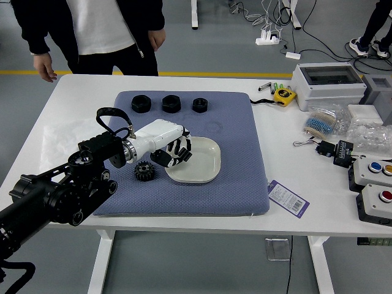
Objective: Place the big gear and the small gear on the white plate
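Blue mat (240, 184) carries the black gear (144, 171); my left hand (166, 144) is over the white plate (205, 160), grip I can't tell.

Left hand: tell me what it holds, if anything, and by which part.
That cannot be told: the left hand is over the white plate and hides whatever it may grasp.

On the blue rectangular mat (239, 184), a round black toothed gear (144, 171) lies left of the rounded white plate (205, 160).
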`<control>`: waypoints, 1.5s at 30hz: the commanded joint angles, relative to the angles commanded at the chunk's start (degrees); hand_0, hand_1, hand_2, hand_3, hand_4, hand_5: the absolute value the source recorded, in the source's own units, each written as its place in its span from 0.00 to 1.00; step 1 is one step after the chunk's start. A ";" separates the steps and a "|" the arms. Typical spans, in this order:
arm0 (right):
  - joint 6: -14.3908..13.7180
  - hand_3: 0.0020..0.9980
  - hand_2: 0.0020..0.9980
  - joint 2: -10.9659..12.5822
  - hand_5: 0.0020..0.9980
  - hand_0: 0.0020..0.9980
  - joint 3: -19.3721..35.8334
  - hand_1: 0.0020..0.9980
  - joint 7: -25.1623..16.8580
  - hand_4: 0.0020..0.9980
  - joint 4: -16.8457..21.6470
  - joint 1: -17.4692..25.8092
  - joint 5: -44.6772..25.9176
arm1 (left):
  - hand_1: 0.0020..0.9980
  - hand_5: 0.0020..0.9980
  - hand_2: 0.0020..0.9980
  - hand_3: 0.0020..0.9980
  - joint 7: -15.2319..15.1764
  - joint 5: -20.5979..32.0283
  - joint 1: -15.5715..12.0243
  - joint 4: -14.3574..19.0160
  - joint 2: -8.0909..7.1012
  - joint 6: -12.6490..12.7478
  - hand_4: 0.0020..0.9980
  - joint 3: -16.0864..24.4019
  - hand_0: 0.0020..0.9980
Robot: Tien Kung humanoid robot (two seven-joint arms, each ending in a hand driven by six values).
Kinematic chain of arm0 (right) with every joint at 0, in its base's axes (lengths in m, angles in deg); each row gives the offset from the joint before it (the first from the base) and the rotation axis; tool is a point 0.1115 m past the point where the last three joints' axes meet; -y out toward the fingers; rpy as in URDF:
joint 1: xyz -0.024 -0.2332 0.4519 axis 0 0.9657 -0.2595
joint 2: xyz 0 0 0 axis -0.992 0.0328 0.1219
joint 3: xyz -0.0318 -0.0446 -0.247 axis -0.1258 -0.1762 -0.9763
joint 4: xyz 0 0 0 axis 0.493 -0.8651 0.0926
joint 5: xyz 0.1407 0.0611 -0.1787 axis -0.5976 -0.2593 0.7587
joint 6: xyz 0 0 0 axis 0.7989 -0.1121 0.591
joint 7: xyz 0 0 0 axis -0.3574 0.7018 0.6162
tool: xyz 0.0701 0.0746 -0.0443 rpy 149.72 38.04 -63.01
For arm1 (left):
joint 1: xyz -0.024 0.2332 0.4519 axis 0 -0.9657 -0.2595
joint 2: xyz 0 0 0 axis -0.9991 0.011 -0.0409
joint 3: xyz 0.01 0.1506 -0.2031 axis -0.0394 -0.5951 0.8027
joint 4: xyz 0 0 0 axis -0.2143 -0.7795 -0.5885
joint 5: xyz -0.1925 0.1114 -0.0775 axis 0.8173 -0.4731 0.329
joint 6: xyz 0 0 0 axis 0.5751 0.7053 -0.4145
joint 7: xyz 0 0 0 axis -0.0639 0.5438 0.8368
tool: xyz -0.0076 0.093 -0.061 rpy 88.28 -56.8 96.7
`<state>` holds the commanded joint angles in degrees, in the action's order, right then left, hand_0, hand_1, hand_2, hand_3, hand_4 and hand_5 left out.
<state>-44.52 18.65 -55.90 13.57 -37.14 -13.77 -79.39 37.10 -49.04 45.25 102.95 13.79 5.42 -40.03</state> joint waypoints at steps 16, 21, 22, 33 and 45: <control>-0.11 0.59 0.73 -0.04 0.72 0.66 0.42 0.65 0.15 0.79 0.07 0.54 0.72 | 0.61 0.04 0.68 0.59 0.68 0.07 0.91 -1.51 1.81 -0.41 1.00 1.53 0.48; -0.09 0.59 0.73 -0.10 0.72 0.66 0.28 0.65 -0.03 0.79 0.05 0.85 0.33 | 0.63 0.04 0.71 0.60 1.03 -1.22 0.39 0.64 0.84 -1.12 1.00 4.97 0.51; -0.08 0.59 0.73 -0.10 0.72 0.66 0.27 0.65 -0.04 0.79 0.04 0.87 0.30 | 0.63 0.04 0.71 0.60 1.05 -1.34 0.35 0.86 0.73 -1.19 1.00 5.22 0.51; 0.11 0.59 0.73 -0.12 0.72 0.66 -0.27 0.65 -0.35 0.79 -0.03 1.26 -0.68 | 0.64 0.00 0.72 0.61 -0.15 -7.27 0.98 9.48 -7.55 -6.69 1.00 9.14 0.53; 0.20 0.59 0.73 -0.19 0.72 0.66 -0.42 0.65 -0.39 0.79 -0.12 1.31 -1.17 | 0.65 0.00 0.72 0.67 5.01 -8.64 -0.67 16.69 -14.09 -17.23 1.00 3.86 0.57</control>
<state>-44.32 18.46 -56.32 13.18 -37.26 -12.46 -80.56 42.11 -57.68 44.57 119.64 -0.31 -11.81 -36.17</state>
